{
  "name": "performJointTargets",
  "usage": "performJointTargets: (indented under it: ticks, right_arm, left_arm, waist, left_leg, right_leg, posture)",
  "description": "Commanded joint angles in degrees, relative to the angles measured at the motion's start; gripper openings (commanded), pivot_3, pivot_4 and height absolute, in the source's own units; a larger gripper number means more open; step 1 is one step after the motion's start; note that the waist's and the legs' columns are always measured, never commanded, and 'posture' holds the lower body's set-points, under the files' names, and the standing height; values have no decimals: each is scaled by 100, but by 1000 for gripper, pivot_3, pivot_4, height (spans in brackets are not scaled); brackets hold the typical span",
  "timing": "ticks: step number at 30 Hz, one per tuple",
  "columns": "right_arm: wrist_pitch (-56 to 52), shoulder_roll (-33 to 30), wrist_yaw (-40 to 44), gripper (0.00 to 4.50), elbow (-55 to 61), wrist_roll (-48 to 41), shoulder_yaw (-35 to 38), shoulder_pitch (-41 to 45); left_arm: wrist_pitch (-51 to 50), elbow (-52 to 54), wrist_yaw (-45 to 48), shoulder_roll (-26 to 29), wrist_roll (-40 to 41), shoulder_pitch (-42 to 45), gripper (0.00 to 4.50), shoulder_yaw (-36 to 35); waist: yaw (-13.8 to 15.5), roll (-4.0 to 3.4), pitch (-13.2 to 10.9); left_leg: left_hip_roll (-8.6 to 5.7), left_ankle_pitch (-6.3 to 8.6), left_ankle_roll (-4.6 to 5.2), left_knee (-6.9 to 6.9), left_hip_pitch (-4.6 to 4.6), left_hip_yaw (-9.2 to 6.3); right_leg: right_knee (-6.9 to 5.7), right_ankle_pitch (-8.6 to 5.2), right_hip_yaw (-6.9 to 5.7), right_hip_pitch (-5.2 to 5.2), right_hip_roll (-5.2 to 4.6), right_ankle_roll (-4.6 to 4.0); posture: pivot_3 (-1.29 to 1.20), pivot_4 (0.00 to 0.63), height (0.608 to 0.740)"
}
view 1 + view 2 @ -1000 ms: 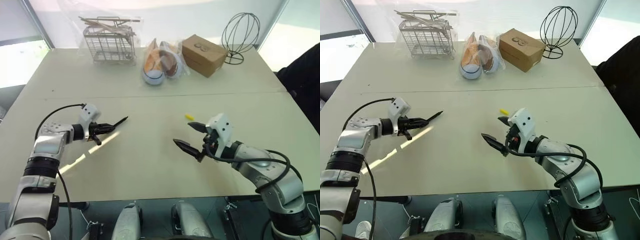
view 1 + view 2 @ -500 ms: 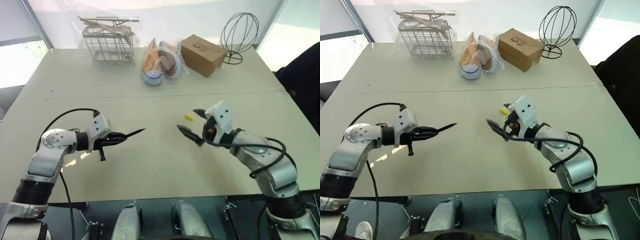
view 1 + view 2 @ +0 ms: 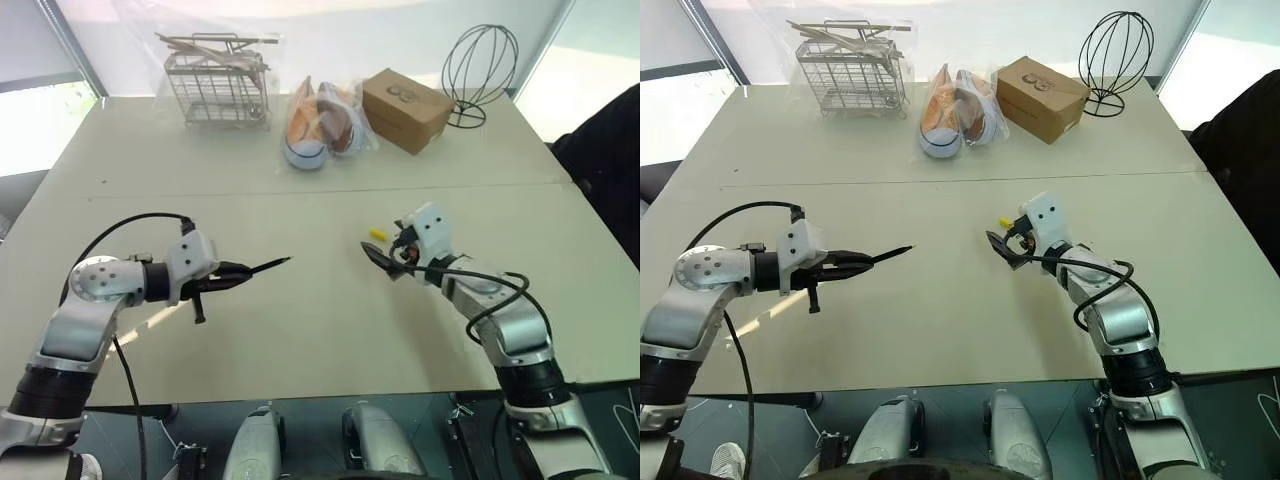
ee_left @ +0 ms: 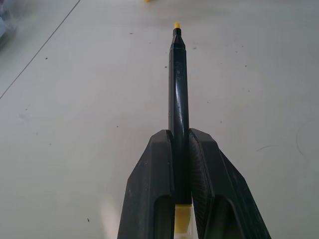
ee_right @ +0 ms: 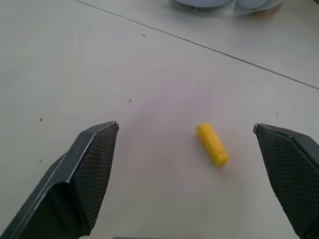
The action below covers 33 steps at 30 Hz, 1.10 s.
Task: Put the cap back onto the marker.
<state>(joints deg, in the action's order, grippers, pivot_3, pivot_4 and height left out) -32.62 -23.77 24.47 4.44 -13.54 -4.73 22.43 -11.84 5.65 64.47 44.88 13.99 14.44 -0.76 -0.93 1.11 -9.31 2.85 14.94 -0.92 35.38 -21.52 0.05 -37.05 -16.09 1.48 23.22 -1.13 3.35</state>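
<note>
Left claw (image 3: 232, 277) pressed together on the marker (image 3: 262, 267), pinching its rear part; the black barrel sticks out past the fingertips toward 3 o'clock in the head views, small yellow tip leading. Marker is off the desk (image 3: 300, 330), roughly level, slightly nose-down. In the left wrist view the barrel (image 4: 178, 99) runs straight between the two fingers (image 4: 152, 194), a bit of yellow showing at the held end.

Right claw (image 3: 392, 252) spread wide, low over the desk, aimed toward 10 o'clock. The cap (image 3: 378, 235) lies on its side on the desk, uncapped from the marker, just beyond the claw at its 11 o'clock. In the right wrist view the cap (image 5: 212, 145) sits between the two fingertips, nearer one of them, touching neither.

Marker tip and cap are well apart, the cap toward 2 o'clock from the tip.

Far edge of desk, 12 o'clock: wire basket (image 3: 218, 85) with pale sticks, bagged shoes (image 3: 320, 125), cardboard box (image 3: 408, 108), wire head-form (image 3: 482, 62).
</note>
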Motion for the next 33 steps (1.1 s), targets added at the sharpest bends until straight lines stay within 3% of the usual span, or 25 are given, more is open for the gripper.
performJointTargets:
  ticks: [1,20,23,30,33]
  right_arm:
    - [352,45,159,4500,-388,107,37,265]
    - [1381,218,751,4500,-2229,602,-43,803]
    - [1388,274,826,3693,-2354,604,-26,882]
    - [1265,285,1047,83,-2430,568,-1,938]
    - [1182,231,1144,31,-2308,562,-4,904]
  left_arm:
    - [108,137,-55,44,45,44,20,-76]
    - [59,363,-237,137,90,-245,20,-201]
    - [56,388,-265,144,103,-276,0,-198]
    - [44,404,-307,151,106,-296,0,-200]
    - [49,406,-312,152,104,-291,0,-194]
  waist:
    - [-1,0,0]
    - [-20,-1,0]
    - [-21,-1,0]
    - [-8,-1,0]
    - [-9,-1,0]
  left_leg:
    - [0,0,0,0,0,0]
    - [2,0,0,0,3,0]
    - [2,0,0,0,5,1]
    - [2,0,0,1,4,1]
    - [2,0,0,2,4,1]
  right_leg:
    - [-1,0,0,0,0,0]
    - [-6,1,2,1,2,1]
    - [-8,2,3,0,1,1]
    - [-9,2,3,-1,0,1]
    - [-9,2,3,-1,0,1]
  posture:
    - [0,150,740]
    - [0,150,740]
    - [0,150,740]
    - [0,150,740]
    - [0,150,740]
